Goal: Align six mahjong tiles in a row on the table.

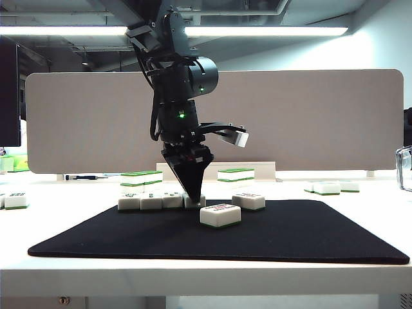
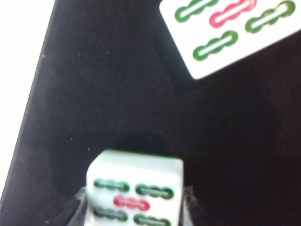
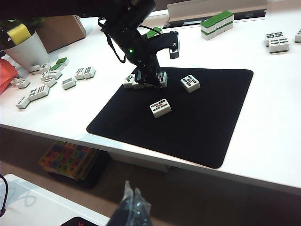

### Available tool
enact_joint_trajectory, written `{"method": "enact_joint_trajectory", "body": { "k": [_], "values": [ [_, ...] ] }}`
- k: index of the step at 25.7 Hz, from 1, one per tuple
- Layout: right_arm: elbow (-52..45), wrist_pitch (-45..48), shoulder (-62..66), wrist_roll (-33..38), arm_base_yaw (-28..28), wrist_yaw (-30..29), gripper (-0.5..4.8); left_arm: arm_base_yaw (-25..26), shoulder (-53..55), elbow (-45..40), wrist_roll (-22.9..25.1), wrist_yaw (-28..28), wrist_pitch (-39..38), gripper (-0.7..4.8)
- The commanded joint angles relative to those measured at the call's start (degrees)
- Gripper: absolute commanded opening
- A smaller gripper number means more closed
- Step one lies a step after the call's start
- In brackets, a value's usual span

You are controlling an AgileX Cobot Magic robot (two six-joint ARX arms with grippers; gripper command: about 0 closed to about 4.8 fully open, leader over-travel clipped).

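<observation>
Four mahjong tiles (image 1: 161,201) sit in a row at the black mat's (image 1: 309,238) 10 o'clock, the left gripper (image 1: 194,195) loosely straddling the fourth tile (image 2: 134,193); two loose tiles (image 1: 220,214) remain toward the mat's middle, while the right gripper (image 3: 130,207) hangs closed, off the table (image 1: 206,277).

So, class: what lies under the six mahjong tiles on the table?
The black mat lies under the row at its back edge and both loose tiles. The left gripper stands over the row's end tile, partly hiding it.

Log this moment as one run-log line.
left pincer: at fourth tile, row's end | right pincer: shut, off the table | loose tiles on mat: two
</observation>
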Motion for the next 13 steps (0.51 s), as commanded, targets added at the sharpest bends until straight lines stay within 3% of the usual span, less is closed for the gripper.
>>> {"method": "enact_joint_trajectory", "body": {
  "k": [1, 7, 13],
  "values": [
    [0.17, 0.70, -0.70, -0.13, 0.04, -0.04, -0.01, -0.02, -0.31, 0.22, 0.11, 0.02, 0.74, 2.46],
    [0.17, 0.70, -0.70, -0.13, 0.04, -0.07, -0.01, 0.00, -0.31, 0.22, 0.11, -2.56, 4.52, 2.45],
    [0.17, 0.70, -0.70, -0.15, 0.04, -0.02, -0.01, 0.07, -0.31, 0.22, 0.09, -2.54, 1.73, 2.45]
  ]
}}
